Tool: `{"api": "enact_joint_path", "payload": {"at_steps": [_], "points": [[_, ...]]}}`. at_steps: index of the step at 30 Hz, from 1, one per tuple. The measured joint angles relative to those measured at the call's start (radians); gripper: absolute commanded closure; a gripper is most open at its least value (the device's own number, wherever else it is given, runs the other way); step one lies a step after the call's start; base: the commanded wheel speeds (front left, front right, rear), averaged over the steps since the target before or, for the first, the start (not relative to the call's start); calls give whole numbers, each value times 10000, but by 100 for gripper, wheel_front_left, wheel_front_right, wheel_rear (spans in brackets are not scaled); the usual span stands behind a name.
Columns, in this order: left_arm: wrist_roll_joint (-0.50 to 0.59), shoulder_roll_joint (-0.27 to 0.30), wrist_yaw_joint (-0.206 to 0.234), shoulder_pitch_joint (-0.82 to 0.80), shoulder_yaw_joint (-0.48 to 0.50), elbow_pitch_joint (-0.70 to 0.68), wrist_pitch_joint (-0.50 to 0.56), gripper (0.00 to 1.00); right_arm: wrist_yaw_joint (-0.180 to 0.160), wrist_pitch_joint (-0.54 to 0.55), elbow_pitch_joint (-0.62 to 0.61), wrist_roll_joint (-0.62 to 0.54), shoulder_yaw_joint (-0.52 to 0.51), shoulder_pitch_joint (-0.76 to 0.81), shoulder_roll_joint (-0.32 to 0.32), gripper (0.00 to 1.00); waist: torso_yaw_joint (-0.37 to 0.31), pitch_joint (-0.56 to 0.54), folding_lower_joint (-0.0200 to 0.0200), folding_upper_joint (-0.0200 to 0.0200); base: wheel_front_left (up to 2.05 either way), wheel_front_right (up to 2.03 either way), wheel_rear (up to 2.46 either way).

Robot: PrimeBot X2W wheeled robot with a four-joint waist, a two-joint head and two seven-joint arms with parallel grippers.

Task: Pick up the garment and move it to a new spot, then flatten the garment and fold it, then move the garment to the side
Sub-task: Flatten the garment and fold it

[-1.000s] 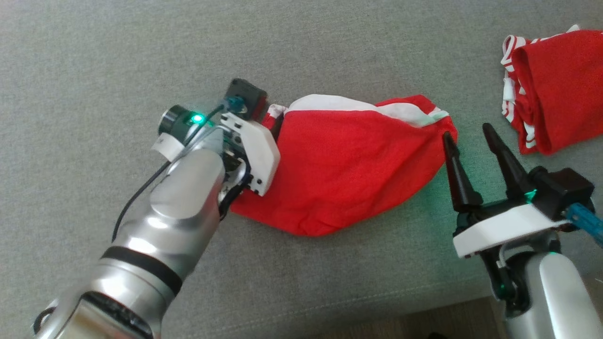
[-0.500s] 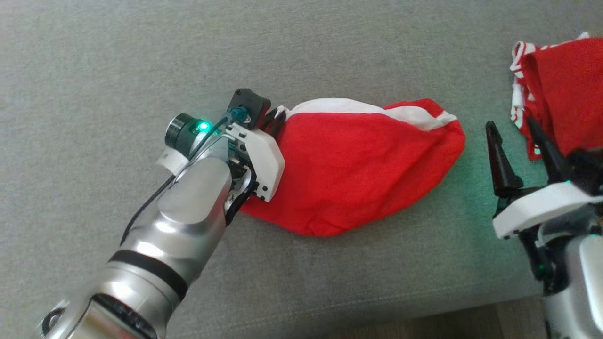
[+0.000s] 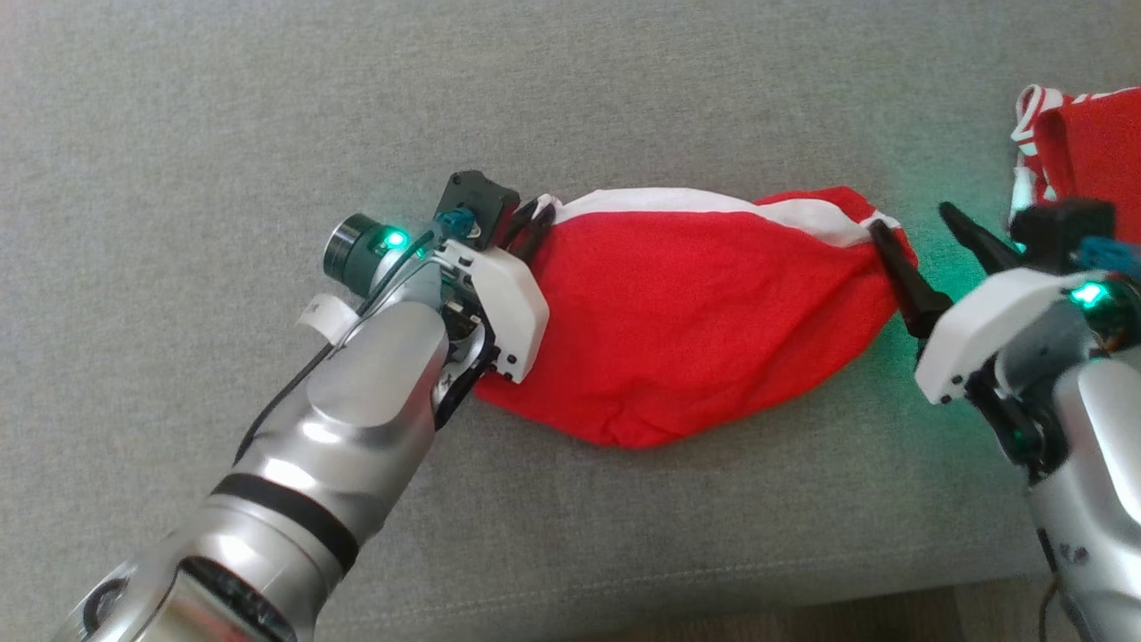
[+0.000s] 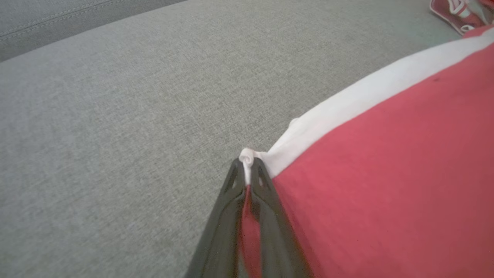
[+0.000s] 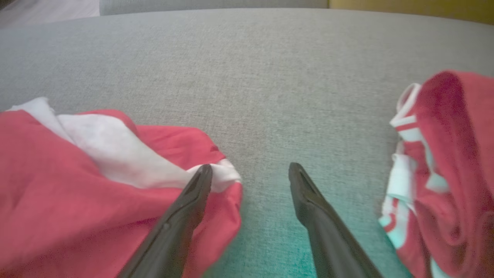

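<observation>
White rolled corner of the garment (image 4: pixel 386 173) sits pinched in the left claw (image 4: pixel 247 166), both fingers pressed together on it. The right claw (image 5: pixel 251 168) is spread wide, with one finger lying on the opposite corner and the other over bare grey fabric, so nothing's gripped on that side yet.

The garment lies mid-cushion between the two claws. It's drawn fairly straight along its white top band but baggy and rumpled lower down.

My read is that the move to a new spot looks about done and flattening is only getting started. Folding and the shift to the side are both left.

Room-wise, there's loads of open cushion (image 3: pixel 267 134) behind and off to the left. It's tighter on the right, where a striped pile (image 3: pixel 1087 152) sits just beside the right claw. The cushion's front edge also runs fairly near the hem, so I'd guess pulling forward is the risky direction.
</observation>
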Motion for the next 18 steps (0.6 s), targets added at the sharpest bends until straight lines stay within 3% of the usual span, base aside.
{"api": "enact_joint_path", "payload": {"at_steps": [6, 7, 8, 9, 10, 18], "points": [[-217, 6, 73, -105, -259, -58, -176, 100, 0, 301, 468, 556, 924, -536, -357, 0, 85, 134, 0, 0, 0, 0, 0], [-261, 6, 73, -140, -284, -56, -198, 100, 0, 299, 477, 654, 1053, -578, -433, 13, 95, 153, 0, 0, 0, 0, 0], [-267, 6, 79, -166, -301, -56, -267, 100, 0, 299, 497, 742, 1164, -612, -487, 37, 107, 174, 0, 0, 0, 0, 0], [-268, 6, 109, -174, -320, -58, -305, 100, 0, 297, 537, 855, 1254, -643, -525, 62, 123, 192, 0, 0, 0, 0, 0], [-318, 6, 146, -174, -345, -56, -368, 100, 0, 272, 546, 959, 1323, -684, -548, 100, 140, 205, 0, 0, 0, 0, 0], [-531, 67, 510, -173, -194, -96, -1064, 100, 0, -713, 138, 1066, 972, -675, -648, 100, 249, 105, 0, 0, 0, 0, 0]]}}
